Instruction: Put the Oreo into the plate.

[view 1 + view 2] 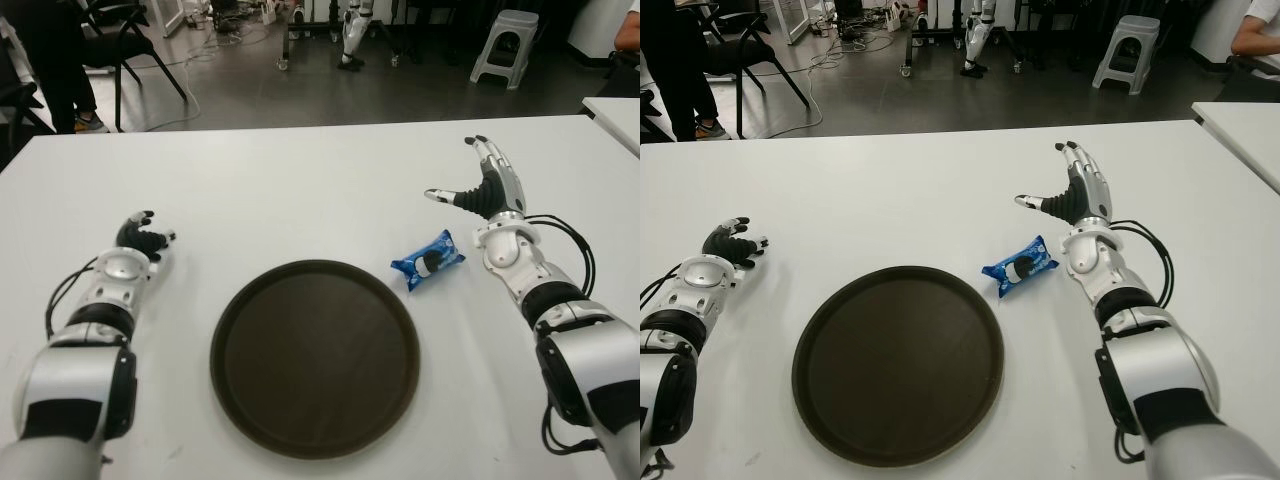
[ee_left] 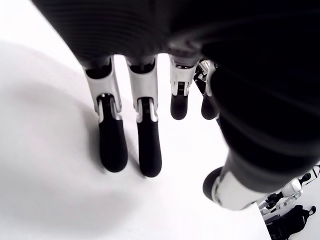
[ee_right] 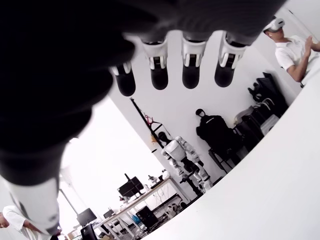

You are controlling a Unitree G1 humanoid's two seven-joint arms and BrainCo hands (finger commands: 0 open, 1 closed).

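Fingers point(image 1: 492, 160) spread (right hand), beyond Oreo point(image 1: 428, 259)

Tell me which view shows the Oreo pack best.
The right eye view: the Oreo pack lies whole and unobstructed on the table, between the plate and the open right hand. The left eye view shows it much the same, nearer the frame's right. Neither wrist view shows it.

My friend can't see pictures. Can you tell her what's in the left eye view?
A blue Oreo packet lies on a white table, just right of a round dark plate and not on it. The robot's right hand, open and holding nothing, is just right of the packet. Its left hand is left of the plate, also holding nothing.
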